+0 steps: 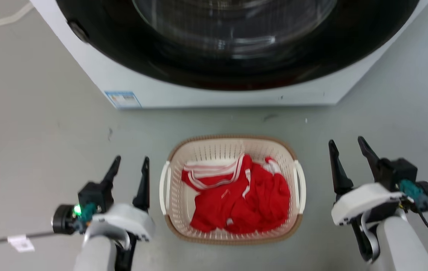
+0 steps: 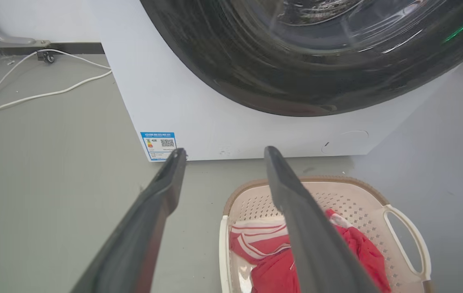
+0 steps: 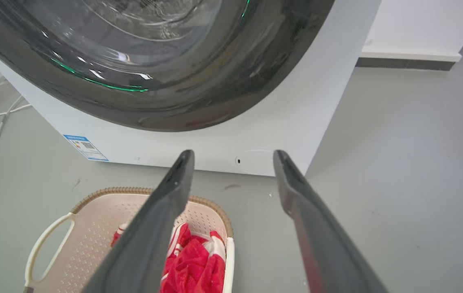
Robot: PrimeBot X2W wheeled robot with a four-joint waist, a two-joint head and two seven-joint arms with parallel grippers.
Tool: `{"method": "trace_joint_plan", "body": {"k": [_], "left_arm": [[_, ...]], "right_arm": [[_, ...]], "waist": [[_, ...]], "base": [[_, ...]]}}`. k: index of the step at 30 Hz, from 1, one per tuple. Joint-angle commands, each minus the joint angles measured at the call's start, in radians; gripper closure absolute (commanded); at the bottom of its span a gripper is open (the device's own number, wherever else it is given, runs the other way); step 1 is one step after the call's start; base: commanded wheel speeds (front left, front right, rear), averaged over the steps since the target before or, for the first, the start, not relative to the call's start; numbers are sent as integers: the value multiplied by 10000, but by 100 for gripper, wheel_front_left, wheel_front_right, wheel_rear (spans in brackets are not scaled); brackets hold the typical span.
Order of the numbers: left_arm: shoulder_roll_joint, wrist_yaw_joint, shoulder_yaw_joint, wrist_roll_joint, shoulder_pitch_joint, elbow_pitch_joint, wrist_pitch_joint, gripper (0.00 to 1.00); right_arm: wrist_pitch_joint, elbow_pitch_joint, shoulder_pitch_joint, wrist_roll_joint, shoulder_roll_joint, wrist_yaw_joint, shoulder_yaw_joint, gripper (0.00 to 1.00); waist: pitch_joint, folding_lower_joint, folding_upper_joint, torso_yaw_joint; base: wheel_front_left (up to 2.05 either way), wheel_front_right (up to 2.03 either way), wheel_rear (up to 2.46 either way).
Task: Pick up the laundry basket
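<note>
At the left, the left hand (image 1: 131,160) hung spread and empty; between both hands, on the floor (image 1: 29,131) before the washer (image 1: 214,96), sat the laundry basket (image 1: 214,148) — red garment (image 1: 236,203) inside; the right hand (image 1: 346,141) gaped likewise, holding nothing.

The laundry basket (image 1: 206,152) was smooth cream plastic, perforated, with a brown woven-look rim. The garment (image 1: 244,199) was soft red cloth, crumpled. The washer (image 1: 214,96) had a smooth white casing and a glossy dark door (image 1: 131,49) with reflective glass. The floor (image 1: 41,131) looked matt grey. The left claw (image 1: 131,159) and right claw (image 1: 346,140) had matt dark fingers.
</note>
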Motion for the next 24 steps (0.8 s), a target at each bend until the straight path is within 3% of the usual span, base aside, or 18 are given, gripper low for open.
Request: {"method": "trace_joint_plan", "body": {"k": [1, 12, 24], "left_arm": [[118, -33, 102, -1, -450, 385, -28, 0], [640, -196, -142, 119, -3116, 3733, -28, 0], [827, -244, -1595, -349, -5327, 6899, 222, 0]], "right_arm": [[118, 391, -392, 151, -18, -3, 9, 0], [664, 3665, -2718, 424, -15, -4, 337, 0], [1366, 6665, -4933, 1584, -18, -4, 1598, 0]], "waist": [[1086, -1, 0, -98], [2880, -1, 0, -324], [4027, -1, 0, -337]], "base": [[0, 0, 0], [0, 0, 0], [0, 0, 0]]}}
